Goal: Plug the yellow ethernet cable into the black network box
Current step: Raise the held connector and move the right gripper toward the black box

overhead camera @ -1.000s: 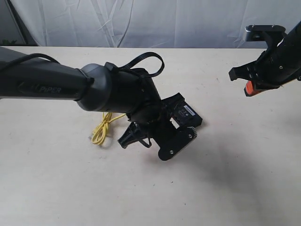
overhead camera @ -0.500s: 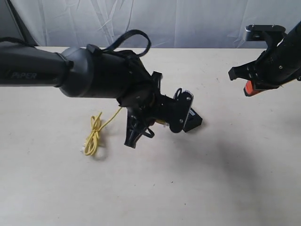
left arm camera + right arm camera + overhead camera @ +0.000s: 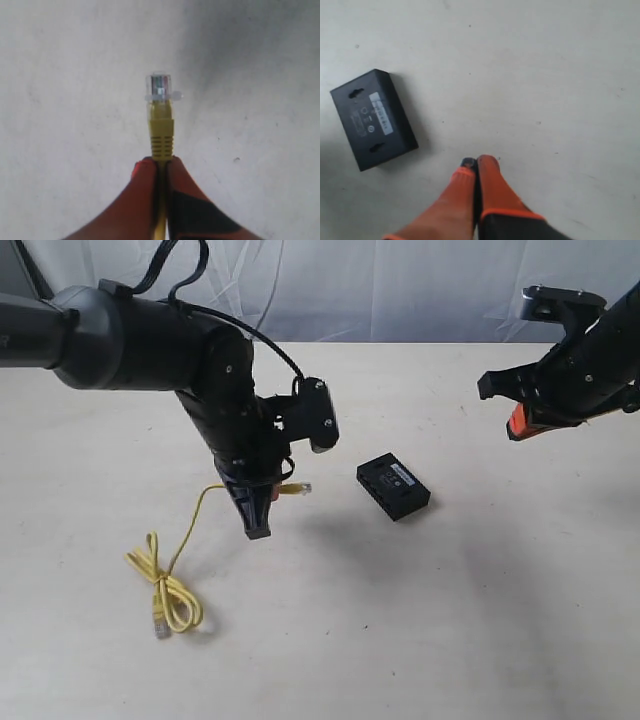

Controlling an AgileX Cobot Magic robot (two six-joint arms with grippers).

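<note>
Left of centre in the exterior view, the left end effector [image 3: 262, 502] hangs above the desk [image 3: 450, 620] clamped on the yellow ethernet cable [image 3: 165, 590], whose plug points right toward the black network box [image 3: 394, 486] lying apart; the trailing knotted loops could drag and pull the plug off line. Seen from the left wrist, the fingertips [image 3: 147, 172] pinch only the cord behind the boot, so the plug may pivot on insertion. Seen from the right wrist, the right end effector [image 3: 476, 167] is closed on nothing, near the box, which, unbraced, may slide.
</note>
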